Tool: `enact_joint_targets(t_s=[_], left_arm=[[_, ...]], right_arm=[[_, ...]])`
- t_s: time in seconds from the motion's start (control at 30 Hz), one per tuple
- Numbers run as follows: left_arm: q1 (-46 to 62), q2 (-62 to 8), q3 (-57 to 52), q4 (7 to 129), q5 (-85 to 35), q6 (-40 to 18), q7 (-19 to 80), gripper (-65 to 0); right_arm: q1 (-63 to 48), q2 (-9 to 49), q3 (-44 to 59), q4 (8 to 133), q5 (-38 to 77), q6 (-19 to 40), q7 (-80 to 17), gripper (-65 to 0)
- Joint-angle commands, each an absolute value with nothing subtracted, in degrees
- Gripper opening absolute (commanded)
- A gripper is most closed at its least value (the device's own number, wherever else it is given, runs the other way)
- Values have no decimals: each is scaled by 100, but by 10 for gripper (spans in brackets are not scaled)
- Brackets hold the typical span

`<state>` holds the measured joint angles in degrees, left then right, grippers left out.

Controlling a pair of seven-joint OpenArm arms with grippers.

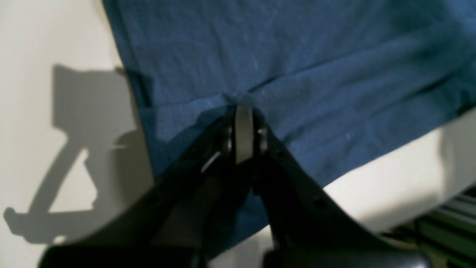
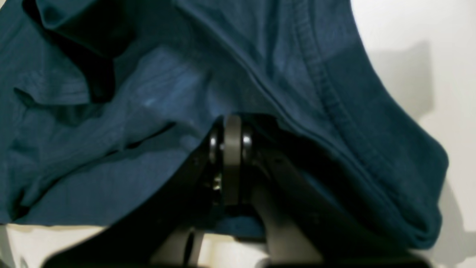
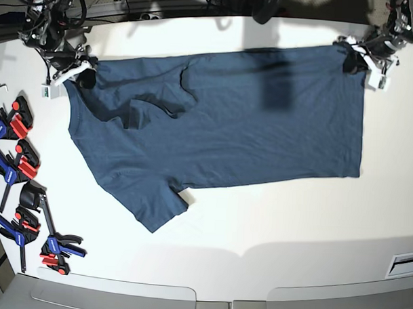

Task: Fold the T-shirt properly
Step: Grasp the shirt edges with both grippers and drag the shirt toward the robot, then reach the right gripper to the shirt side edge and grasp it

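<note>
T-shirt [image 3: 248, 122] first: the dark blue garment lies spread across the white table [image 3: 272, 224], its body running from 9 o'clock to 3 o'clock, hem at the 3 o'clock side, 1 short sleeve pointing toward 7 o'clock and the other rumpled back onto the chest near 10 o'clock. I judge the step in hand to be the opening grab: both arms sit on the far edge, ready to drag it toward 12 o'clock and spread it flat.

Left gripper [image 3: 354, 59] is at the hem corner near 2 o'clock; in its wrist view the jaws are clenched on a pinch of T-shirt cloth [image 1: 297, 74]. Right gripper [image 3: 84, 74] is at the shoulder near 10 o'clock, likewise closed, with fabric [image 2: 111, 156] bunched round its tips.

The next move calls for both arms moving together so the cloth stays taut, and the folded-over sleeve probably wants flattening first.

Clamps [image 3: 19, 188], red, blue and black, lie in a row along the table edge at 8 o'clock, well apart from the shirt but near the sleeve's side. A small label [image 3: 403, 264] sits at 4 o'clock.
</note>
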<state>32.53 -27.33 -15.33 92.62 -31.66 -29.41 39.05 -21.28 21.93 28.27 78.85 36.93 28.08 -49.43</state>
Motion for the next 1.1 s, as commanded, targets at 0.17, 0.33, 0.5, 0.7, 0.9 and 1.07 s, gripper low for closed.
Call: enact_joint_targets(t_s=[0.17,0.33,0.5,0.7,0.9,1.07], left_arm=[[3656,-2746,-1905,9341,-2790,-2847,4515,-650],[3721,-2746,-2259,9341,-2810,-2847,4521,-650],[3730,-2749,-2322,9341,-2812,-2847,4510,-650],[3712,-2749,-2322,9343,-2810,-2847,4477,-650],[3710,-2749,-2322,9343,-2812,-2847,4364,-650],[3710,-2749,-2322,9343,-2812,-2847,4364,-650]], right_arm=[[-2591,2191,2783,8025,3087,2620,-5896,-650],[-2965,2189,2794,8337,3083,2617,-5896,-650],[-3262,2187,2982,8538,3087,2617,-5905,-650],[-3433,2187,3428,8593,3232,2613,-5944,-650],[-3426,2187,3931,8774,4254,2620,-5942,-650],[-3422,2187,4115,9347,4797,2932,-5935,-650]])
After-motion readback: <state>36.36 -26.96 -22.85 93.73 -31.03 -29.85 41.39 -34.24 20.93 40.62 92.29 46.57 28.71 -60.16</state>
